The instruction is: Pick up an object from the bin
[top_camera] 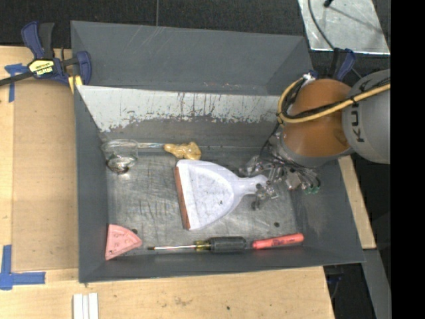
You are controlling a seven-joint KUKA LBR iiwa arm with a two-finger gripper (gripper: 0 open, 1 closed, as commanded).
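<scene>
Here's the grey bin (pixel 186 55), and right in the middle of its floor lies a white dustpan (pixel 206 195) with a reddish-brown front edge, its short handle pointing right. The gripper (pixel 267 186) is down at that handle's end, under the arm's orange wrist cover (pixel 319 121). Is it clamped or spread? I cannot tell, the metalwork there is too tangled to read.

Around the dustpan now. Just behind it, by the back wall, sits a small yellowish lump (pixel 184 151) (a toy, perhaps). Further left of that lies a clear glassy piece (pixel 121 155). Well off the dustpan's front-left, in the bin's corner, lies a pink wedge (pixel 121 240). Along the front wall, just in front of the dustpan, lies a screwdriver (pixel 202 246) with a black handle. To the right of the handle, end to end, there's a slim red stick (pixel 277 241).
</scene>
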